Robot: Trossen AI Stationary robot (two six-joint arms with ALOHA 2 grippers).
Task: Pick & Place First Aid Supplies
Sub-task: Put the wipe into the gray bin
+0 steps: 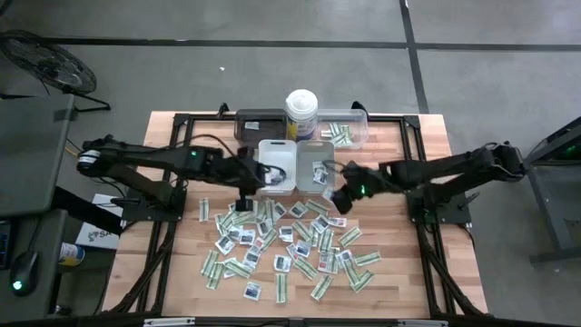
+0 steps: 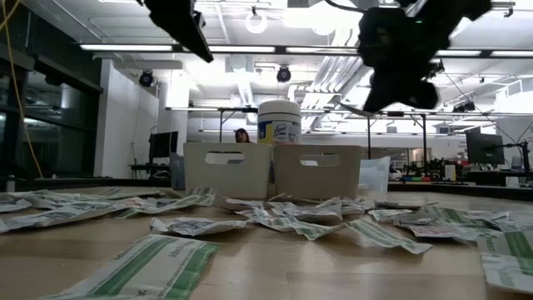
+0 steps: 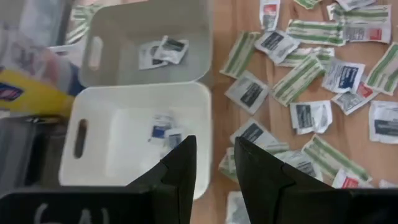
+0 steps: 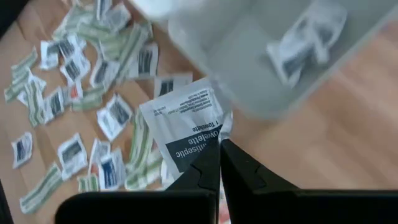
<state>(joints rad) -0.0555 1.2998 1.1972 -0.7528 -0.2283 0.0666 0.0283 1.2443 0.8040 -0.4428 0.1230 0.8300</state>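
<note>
Sachet [image 4: 184, 127] was clamped by one corner between the right gripper [image 4: 220, 144] fingers, which were fully together on it; it hung flat, a white antiseptic towelette packet w/ a dark panel. You held it above the surface, just beside the grey tray [image 1: 317, 165], not yet over the opening. That tray already contained a few similar sachets [image 4: 306, 38].

Left gripper [image 3: 213, 144] hovered over the near edge of the white tray [image 1: 277, 167], fingers partly apart, nothing between them. That tray held a couple of small packets [image 3: 163, 127]. The remaining supplies [image 1: 281, 241] lay scattered on the surface in front of both trays, many overlapping.

Recommendations, by judgement:
- Carry the sachet fully over the grey tray's interior before parting the fingers; a corner grip lets the packet swing, so release near the rim risks it catching on the wall or dropping outside.
- Lower toward the tray floor before release.
- Keep the left arm clear of the grey tray during the drop; both grippers were near each other.
</note>
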